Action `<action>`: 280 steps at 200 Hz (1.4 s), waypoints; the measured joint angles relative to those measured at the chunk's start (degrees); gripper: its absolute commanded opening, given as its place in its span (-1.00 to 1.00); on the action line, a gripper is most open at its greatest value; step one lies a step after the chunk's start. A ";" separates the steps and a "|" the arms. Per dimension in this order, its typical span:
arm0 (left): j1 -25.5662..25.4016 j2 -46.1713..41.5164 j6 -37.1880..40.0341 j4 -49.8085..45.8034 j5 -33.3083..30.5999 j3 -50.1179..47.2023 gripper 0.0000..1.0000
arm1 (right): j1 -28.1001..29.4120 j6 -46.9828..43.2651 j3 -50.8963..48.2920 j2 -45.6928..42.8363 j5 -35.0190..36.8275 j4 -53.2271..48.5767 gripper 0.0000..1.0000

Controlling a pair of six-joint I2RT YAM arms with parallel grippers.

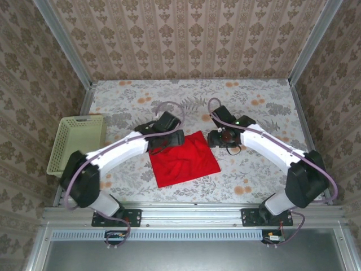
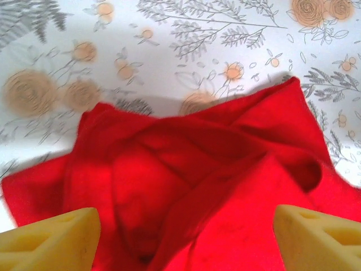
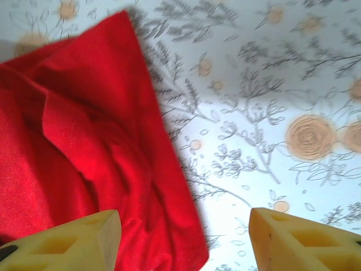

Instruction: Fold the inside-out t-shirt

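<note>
The inside-out t-shirt (image 1: 184, 159) lies on the floral table as a rumpled, roughly square red bundle between the two arms. My left gripper (image 1: 163, 141) hovers over its far left corner. In the left wrist view its yellow fingers (image 2: 53, 240) stand wide apart above the creased red cloth (image 2: 214, 164), gripping nothing. My right gripper (image 1: 217, 138) is at the shirt's far right corner. In the right wrist view it (image 3: 183, 217) is open, one finger over the cloth's edge (image 3: 90, 130) and the other over bare table.
A pale yellow-green plastic basket (image 1: 76, 144) sits at the table's left edge. Patterned walls close in the back and sides. Open floral tabletop (image 1: 265, 101) stretches beyond and to the right of the shirt.
</note>
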 measured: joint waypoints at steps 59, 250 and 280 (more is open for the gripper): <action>-0.02 11.91 2.34 -1.60 3.50 6.51 -0.09 | -2.75 0.46 -7.17 -2.45 0.07 3.45 0.28; -5.57 -8.20 -2.27 -0.81 0.35 -8.90 -0.02 | -3.30 1.03 -5.11 1.90 -0.85 5.90 0.36; -2.84 0.07 0.57 0.42 3.04 -3.28 0.06 | -3.30 1.01 -5.09 1.79 -0.85 5.92 0.40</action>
